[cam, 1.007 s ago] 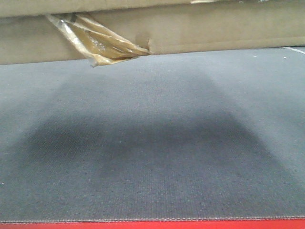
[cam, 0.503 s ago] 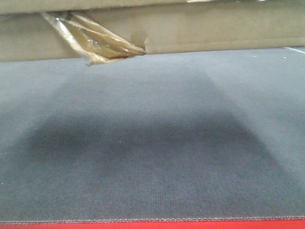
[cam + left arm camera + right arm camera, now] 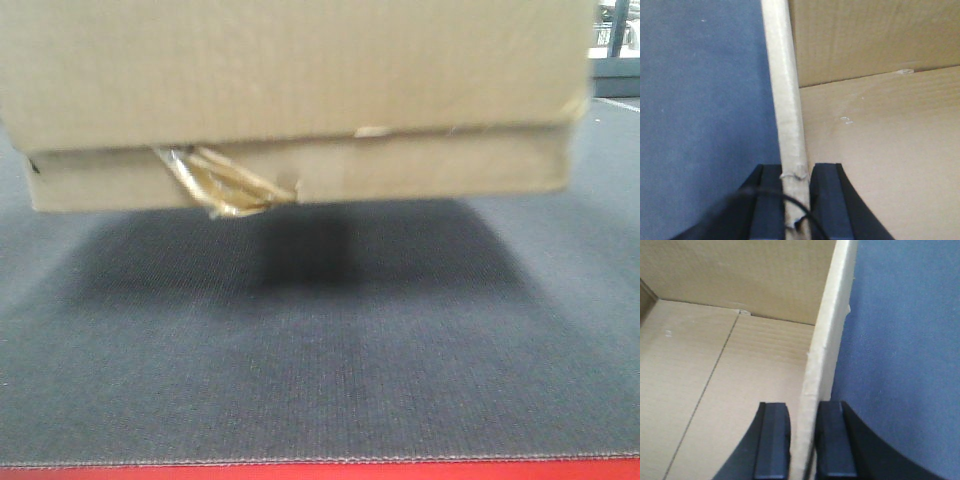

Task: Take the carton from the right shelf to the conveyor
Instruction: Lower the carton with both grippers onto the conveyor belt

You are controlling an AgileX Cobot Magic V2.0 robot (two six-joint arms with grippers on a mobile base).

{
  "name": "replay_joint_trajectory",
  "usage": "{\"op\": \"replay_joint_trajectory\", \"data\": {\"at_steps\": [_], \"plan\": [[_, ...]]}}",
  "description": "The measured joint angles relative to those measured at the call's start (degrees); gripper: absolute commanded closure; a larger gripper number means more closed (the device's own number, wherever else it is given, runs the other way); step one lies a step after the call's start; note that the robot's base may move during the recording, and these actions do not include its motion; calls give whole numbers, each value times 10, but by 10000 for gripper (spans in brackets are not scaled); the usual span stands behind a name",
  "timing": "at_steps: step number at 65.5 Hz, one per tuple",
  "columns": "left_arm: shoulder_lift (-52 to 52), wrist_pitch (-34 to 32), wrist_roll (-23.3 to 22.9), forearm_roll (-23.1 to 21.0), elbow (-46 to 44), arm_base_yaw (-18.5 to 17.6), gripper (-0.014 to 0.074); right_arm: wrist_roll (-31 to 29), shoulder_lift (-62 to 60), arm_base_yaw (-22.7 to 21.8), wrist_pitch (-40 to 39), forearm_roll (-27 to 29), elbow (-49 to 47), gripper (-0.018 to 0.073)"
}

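The carton (image 3: 300,90) filled the top of the frame over the belt (image 3: 320,380), its shadow beneath. The left claw (image 3: 796,177) pinched one carton wall; the right claw (image 3: 804,422) pinched the other.

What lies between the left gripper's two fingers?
The carton, namely its thin upright side wall, which the left gripper clamps from both sides. The left wrist view shows this.

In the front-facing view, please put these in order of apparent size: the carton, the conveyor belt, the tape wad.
1. conveyor belt, largest visible area
2. carton, somewhat smaller
3. tape wad, by far the smallest
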Motion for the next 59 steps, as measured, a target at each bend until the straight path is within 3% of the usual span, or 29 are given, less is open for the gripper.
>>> {"op": "replay_joint_trajectory", "data": {"at_steps": [8, 12, 17, 22, 23, 27, 31, 41, 46, 53, 59], "plan": [[28, -31, 1, 15, 0, 0, 604, -2, 33, 0, -33, -20, 0, 615], [40, -43, 1, 23, 0, 2, 551, -4, 44, 0, -42, -26, 0, 564], [52, -51, 1, 31, 0, 2, 433, -4, 52, 0, -52, -29, 0, 424], [60, -54, 4, 43, 0, 2, 277, -4, 56, -1, -61, -36, 0, 212], [61, -54, 4, 45, 0, 2, 212, -4, 56, -3, -62, -38, 0, 133], [61, -60, 5, 54, 0, 5, 55, -4, 56, -5, -68, -48, 0, -22], [61, -65, 5, 57, 0, 7, -20, -4, 56, -6, -68, -51, 0, -9], [47, -63, 5, 56, 0, 7, 3, -4, 49, -7, -64, -55, 0, -6], [24, -57, 6, 54, 0, 7, 34, -4, 34, -8, -61, -56, 0, 38], [-22, -48, 11, 52, 0, 8, 136, -4, 1, -15, -52, -56, 0, 189], [-65, -43, 27, 45, 3, 15, 308, -4, -29, -28, -36, -56, 0, 393]]}}
